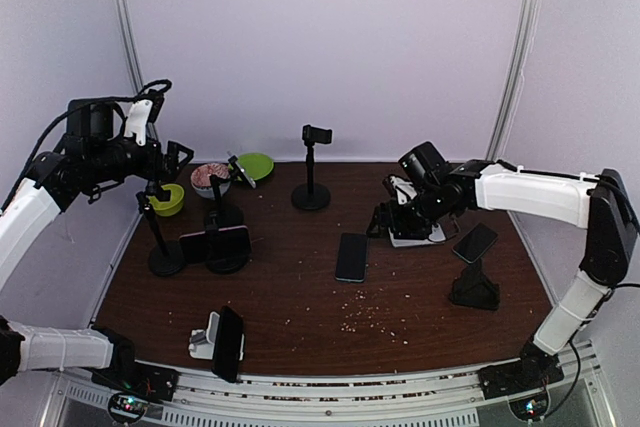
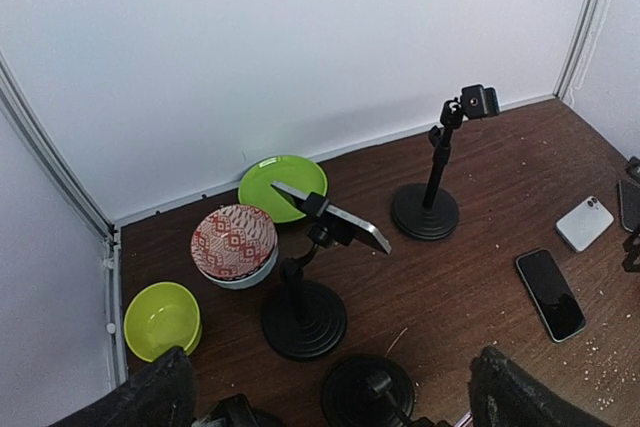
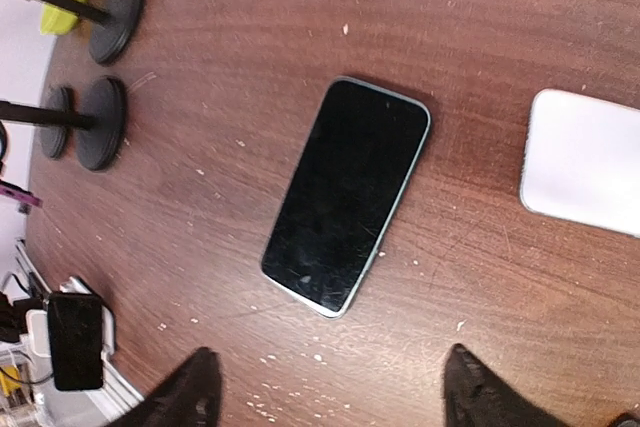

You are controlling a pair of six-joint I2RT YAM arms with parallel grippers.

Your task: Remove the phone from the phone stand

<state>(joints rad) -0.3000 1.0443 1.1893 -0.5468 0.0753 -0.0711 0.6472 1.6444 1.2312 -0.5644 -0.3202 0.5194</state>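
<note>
I see the phone (image 3: 347, 195), black glass with a pale rim, lying flat on the table (image 3: 250, 67) beneath my open right claw (image 3: 335, 389), with my left claw (image 2: 335, 392) open too.

My table (image 1: 300, 292) carried a dark phone (image 1: 351, 257) lying flat near its centre, a white phone (image 3: 585, 162) just beside it at two o'clock, a green plate (image 1: 256, 165), patterned bowl (image 1: 210, 179) and lime bowl (image 1: 168, 200) out at ten, and crumbs (image 1: 365, 312) scattered toward six.
</note>
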